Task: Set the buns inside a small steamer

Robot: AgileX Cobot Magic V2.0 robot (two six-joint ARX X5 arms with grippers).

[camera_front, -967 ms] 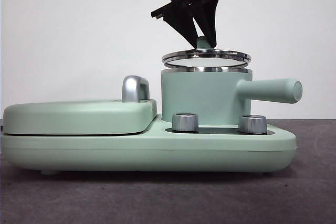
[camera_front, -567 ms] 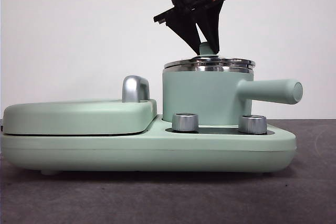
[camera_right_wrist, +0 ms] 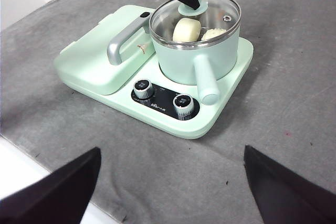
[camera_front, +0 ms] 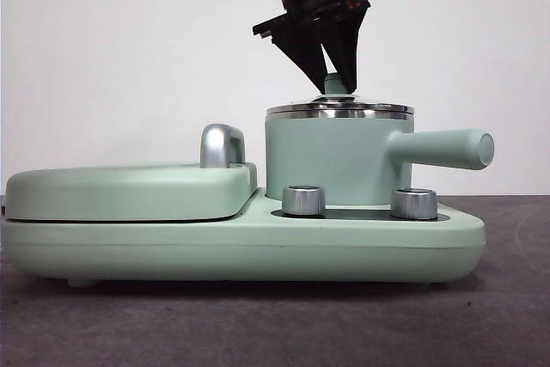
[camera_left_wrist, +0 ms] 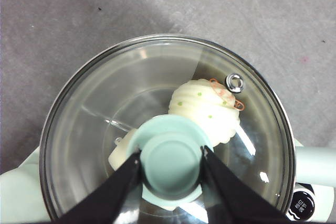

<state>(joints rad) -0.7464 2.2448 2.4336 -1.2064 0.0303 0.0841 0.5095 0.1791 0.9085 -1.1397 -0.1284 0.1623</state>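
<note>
I see the left gripper (camera_left_wrist: pixel 171 167) clamped on the lid knob (camera_left_wrist: pixel 171 162), glass lid (camera_left_wrist: pixel 105 108) seated on the small steamer (camera_front: pixel 331 161). Both buns (camera_right_wrist: pixel 186 29) sit inside. Right gripper (camera_right_wrist: pixel 170 179) waits w/ jaws wide apart. Dial print is too small to read.

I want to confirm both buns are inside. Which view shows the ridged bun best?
The left wrist view: through the glass lid the ridged bun shows clearly, green dots visible, beside the left gripper at the knob. The right wrist view shows it small, partly hidden by the pot's near rim. The front view shows none of it.
</note>
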